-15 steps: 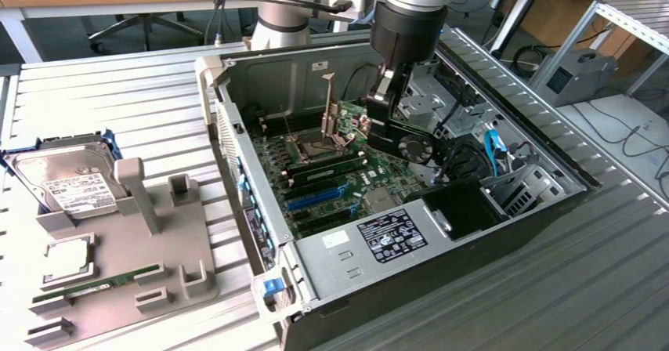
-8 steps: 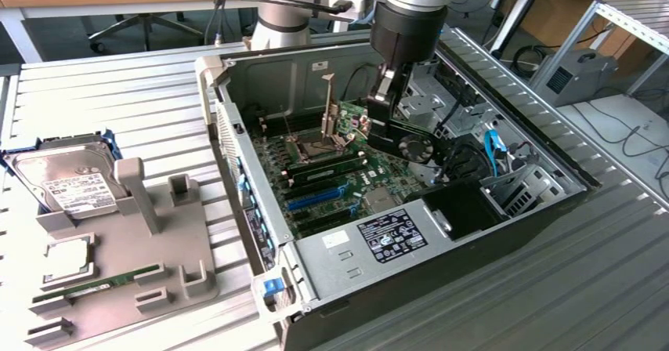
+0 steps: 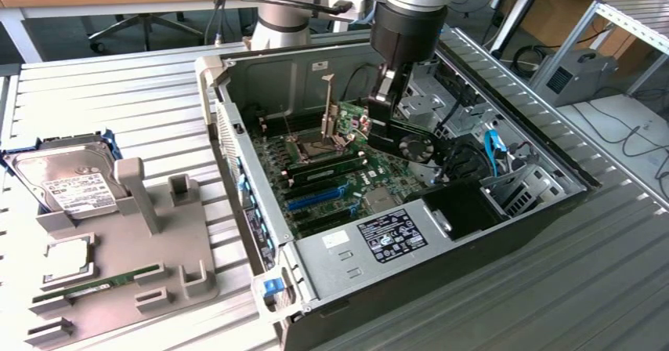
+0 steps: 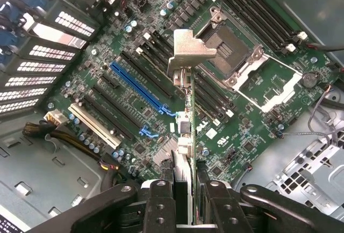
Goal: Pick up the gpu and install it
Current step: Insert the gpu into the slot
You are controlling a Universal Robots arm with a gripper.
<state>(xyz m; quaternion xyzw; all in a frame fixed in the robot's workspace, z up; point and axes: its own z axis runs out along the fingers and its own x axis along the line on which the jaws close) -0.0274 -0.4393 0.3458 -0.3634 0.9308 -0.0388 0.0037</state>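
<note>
The pincer (image 4: 185, 182) is clamped on the gpu (image 4: 186, 109), which hangs edge-down inside the computer case (image 3: 502, 233). It is above the motherboard (image 4: 252, 136) and not yet seated. To do this well, keep the card upright and parallel to the blue slot (image 4: 137, 85). Its silver bracket (image 4: 189, 50) should face the rear slot openings (image 4: 54, 55), and the descent should be even, without tilt.

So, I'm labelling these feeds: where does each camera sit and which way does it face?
Exterior view: raised and off to one side of the open black metal computer case, looking down into it; the silver-and-black arm shows.
Wrist view: on the wrist, looking past the black gripper onto the green motherboard.
Both share the gpu, a thin green card with silver bracket, held in the gripper.
</note>
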